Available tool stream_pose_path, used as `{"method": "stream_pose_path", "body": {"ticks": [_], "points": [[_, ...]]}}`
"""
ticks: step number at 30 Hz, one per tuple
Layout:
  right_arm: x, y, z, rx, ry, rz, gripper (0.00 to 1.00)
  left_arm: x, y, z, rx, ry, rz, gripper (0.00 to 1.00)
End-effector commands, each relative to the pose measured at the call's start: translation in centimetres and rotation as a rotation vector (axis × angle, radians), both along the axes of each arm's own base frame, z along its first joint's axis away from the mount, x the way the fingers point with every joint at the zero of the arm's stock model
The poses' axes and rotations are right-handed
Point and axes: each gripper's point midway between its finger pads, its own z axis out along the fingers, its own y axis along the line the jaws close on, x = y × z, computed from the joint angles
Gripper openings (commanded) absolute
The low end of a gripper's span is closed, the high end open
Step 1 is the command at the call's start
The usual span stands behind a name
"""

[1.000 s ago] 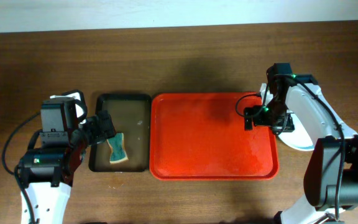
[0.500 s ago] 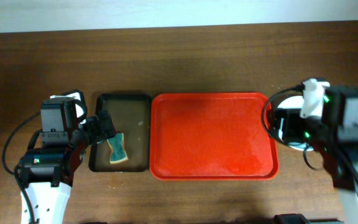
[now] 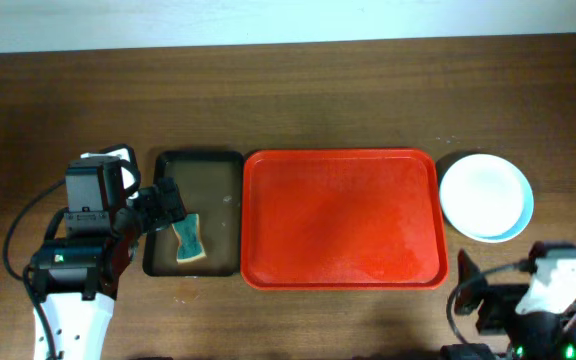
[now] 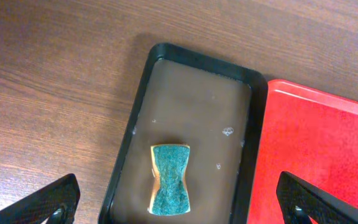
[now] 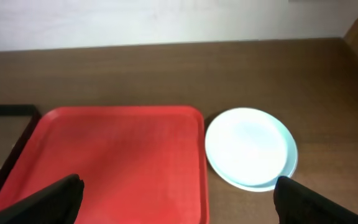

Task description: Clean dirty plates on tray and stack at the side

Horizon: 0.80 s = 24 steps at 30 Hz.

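Observation:
The red tray (image 3: 343, 220) lies mid-table and shows only its bare red floor. Just right of it on the wood sits a stack of plates (image 3: 485, 196), white on top with a pale blue rim peeking out beneath. My right gripper (image 3: 466, 292) is high at the front right corner, open, apart from both. The right wrist view shows the tray (image 5: 110, 162) and the plates (image 5: 250, 148) beyond my open right gripper (image 5: 179, 202). My left gripper (image 3: 163, 207) hangs open over the left part of the brown tray, with nothing between its fingers (image 4: 51, 202).
A black-rimmed brown tray (image 3: 193, 157) adjoins the red tray's left side. A teal-and-yellow sponge (image 3: 189, 240) lies in it, also seen as the sponge (image 4: 170, 177) below my left gripper (image 4: 179, 208). Bare wood surrounds everything.
My right arm has drawn back from the tray's right edge to the front right corner, uncovering the stacked plates. The left arm has not moved.

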Motion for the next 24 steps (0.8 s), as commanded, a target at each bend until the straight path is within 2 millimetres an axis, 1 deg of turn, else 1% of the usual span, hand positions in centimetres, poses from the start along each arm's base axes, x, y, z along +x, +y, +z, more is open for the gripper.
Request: {"method": "stream_pose_path", "body": {"ticks": [1, 5, 6, 8, 9, 11, 12, 14, 15, 16, 19, 20, 22, 23, 24], "points": [[-0.6, 0.7, -0.4, 0.016, -0.109, 0.042, 0.99, 0.1, 0.3, 0.9, 0.0, -0.024, 0.017, 0.99], [0.0, 0.9, -0.8, 0.023, -0.259, 0.05, 0.98, 0.1, 0.3, 0.9, 0.0, -0.024, 0.017, 0.99], [0.4, 0.9, -0.8, 0.024, -0.304, 0.052, 0.99, 0.1, 0.3, 0.9, 0.0, -0.024, 0.016, 0.99], [2.0, 1.1, 0.0, 0.027, -0.415, 0.059, 0.98, 0.1, 0.3, 0.9, 0.0, -0.024, 0.017, 0.99], [3.0, 1.2, 1.1, 0.03, -0.499, 0.066, 0.98, 0.1, 0.3, 0.9, 0.0, -0.024, 0.017, 0.99], [3.9, 1.5, 3.7, 0.033, -0.679, 0.078, 0.98, 0.1, 0.3, 0.9, 0.0, -0.024, 0.017, 0.99], [3.7, 1.7, 5.9, 0.035, -0.828, 0.092, 0.99, 0.1, 0.3, 0.9, 0.0, -0.024, 0.017, 0.99], [2.7, 1.8, 8.2, 0.034, -1.002, 0.1, 0.98, 0.1, 0.3, 0.9, 0.0, -0.024, 0.016, 0.99], [2.0, 1.7, 9.1, 0.033, -1.081, 0.099, 0.98, 0.1, 0.3, 0.9, 0.0, -0.024, 0.016, 0.99], [1.8, 1.7, 9.3, 0.033, -1.106, 0.097, 0.98, 0.1, 0.3, 0.9, 0.0, -0.024, 0.017, 0.99], [2.7, 1.6, 8.0, 0.034, -1.079, 0.088, 0.98, 0.1, 0.3, 0.9, 0.0, -0.024, 0.017, 0.99], [3.4, 1.6, 6.8, 0.034, -1.051, 0.087, 0.98, 0.1, 0.3, 0.9, 0.0, -0.024, 0.017, 0.99], [5.1, 1.7, 3.9, 0.034, -0.974, 0.088, 0.98, 0.1, 0.3, 0.9, 0.0, -0.024, 0.016, 0.99], [6.1, 1.7, 1.7, 0.035, -0.921, 0.088, 0.98, 0.1, 0.3, 0.9, 0.0, -0.024, 0.016, 0.99], [6.8, 1.8, 0.2, 0.035, -0.888, 0.088, 0.98, 0.1, 0.3, 0.9, 0.0, -0.024, 0.016, 0.99]]}}
